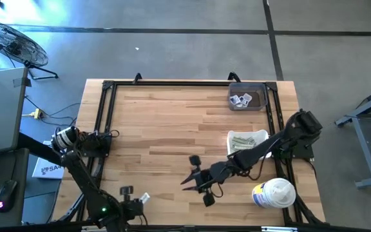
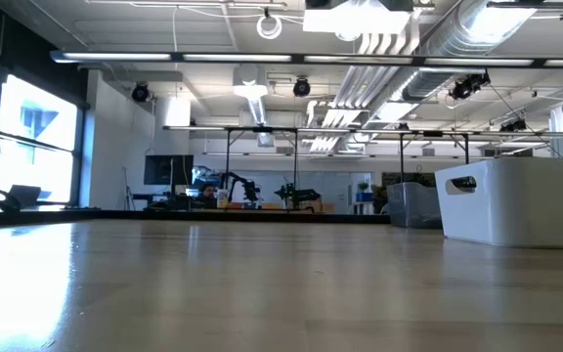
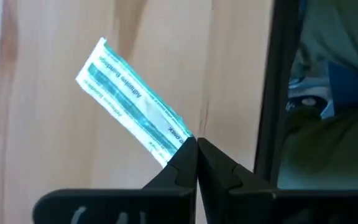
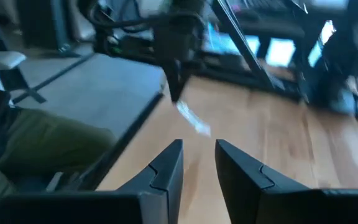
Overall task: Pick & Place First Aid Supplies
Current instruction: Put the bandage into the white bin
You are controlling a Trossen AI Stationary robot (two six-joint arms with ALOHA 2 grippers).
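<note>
The bandage strip wrapper [image 3: 132,102] is pinched by one end in the left claw [image 3: 196,152] at the bench's [image 1: 172,116] 7 o'clock corner. The right claw [image 1: 187,182], fingers apart, points at it from 3 o'clock.

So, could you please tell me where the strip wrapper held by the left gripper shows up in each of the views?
High view: the strip wrapper sits at the left gripper, near the table's front edge.
Low view: not in it.
Left wrist view: it slants away from the shut fingertips, over the wooden table.
Right wrist view: a pale strip hanging below the far left gripper.
Shared landmark: the black frame rail.
</note>
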